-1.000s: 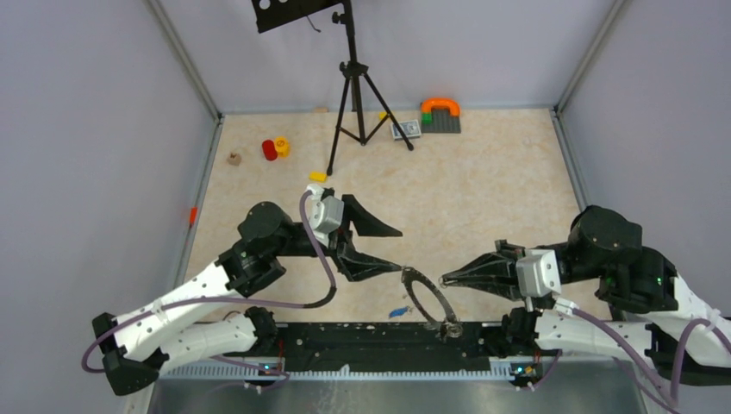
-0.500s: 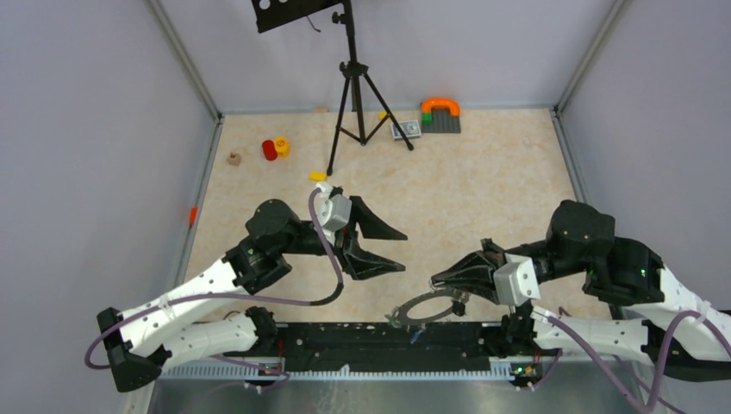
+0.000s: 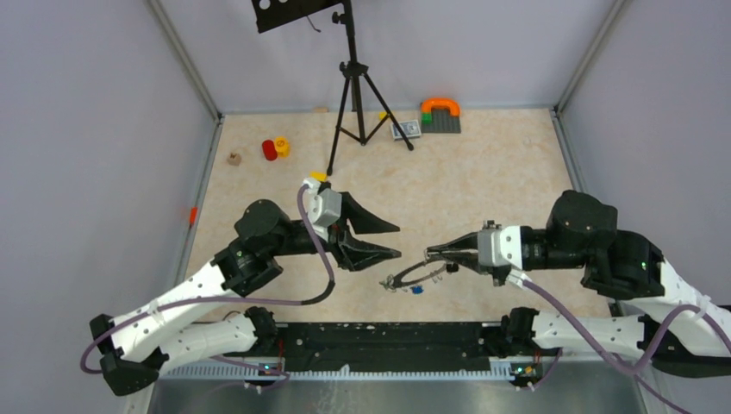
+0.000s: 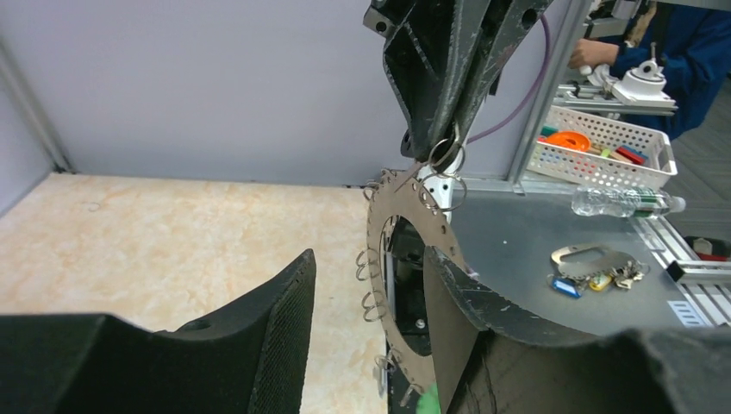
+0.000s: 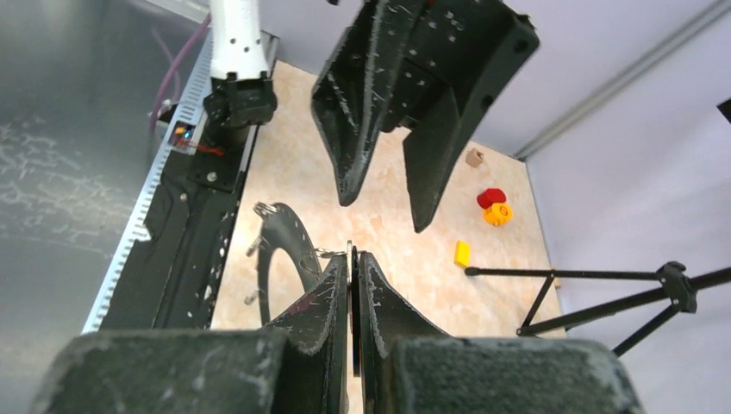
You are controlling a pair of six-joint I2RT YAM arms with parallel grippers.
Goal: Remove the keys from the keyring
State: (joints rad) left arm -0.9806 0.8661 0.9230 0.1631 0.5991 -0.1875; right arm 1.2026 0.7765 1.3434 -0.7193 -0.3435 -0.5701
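**Right gripper grips the keyring over the near edge**

The beige table [image 3: 483, 172] has both arms mounted at its near edge. The right gripper [image 3: 428, 253] is clenched on the rim of the keyring [image 5: 297, 237], its fingers pressed together with the metal between them. The left gripper [image 3: 399, 241] is released, its fingers spread wide. It points at the right gripper from close by and stays apart from the ring. The keyring hangs tilted from the right fingertips, over the middle stretch of the near edge. Small wire loops line its rim. The keys [image 3: 417, 291] dangle at the ring's lower edge. One is blue-tagged; the others are too small to tell apart.
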